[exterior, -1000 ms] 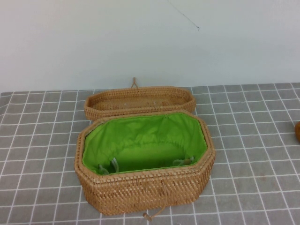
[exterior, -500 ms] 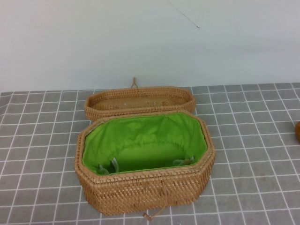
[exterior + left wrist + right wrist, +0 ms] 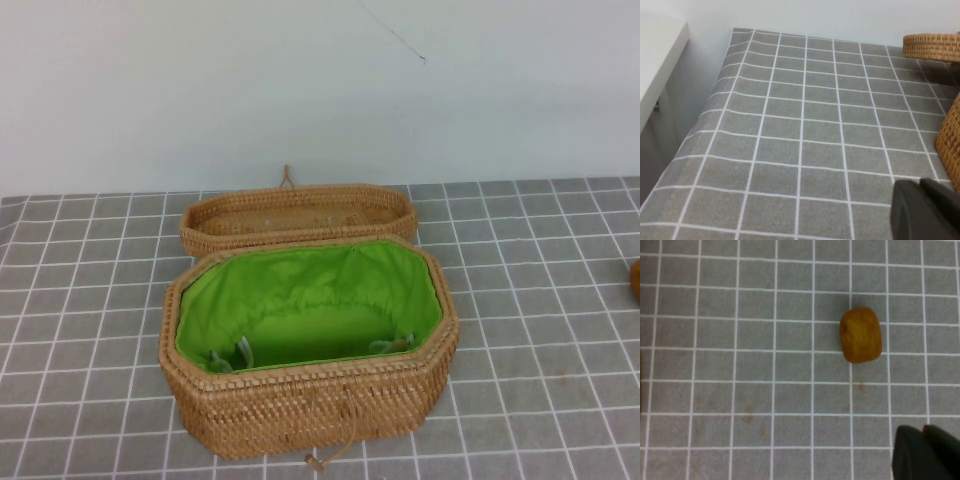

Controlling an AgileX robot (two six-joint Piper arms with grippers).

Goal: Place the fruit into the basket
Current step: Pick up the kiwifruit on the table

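The fruit point(image 3: 860, 335) is seen on the grey cloth point(image 3: 805, 125), well apart from the basket point(image 3: 308, 400). The left gripper point(image 3: 925, 210) is beside the basket and the right gripper point(image 3: 925, 452) near the fruit; how far either is open cannot be told.

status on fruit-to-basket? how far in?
Done: nothing yet; the basket stands open, green lining bare. In hand: the right pincer hangs above the fruit, which lies alone on the grid cloth. The left pincer idles beside the basket. Left: grasp, carry, drop.
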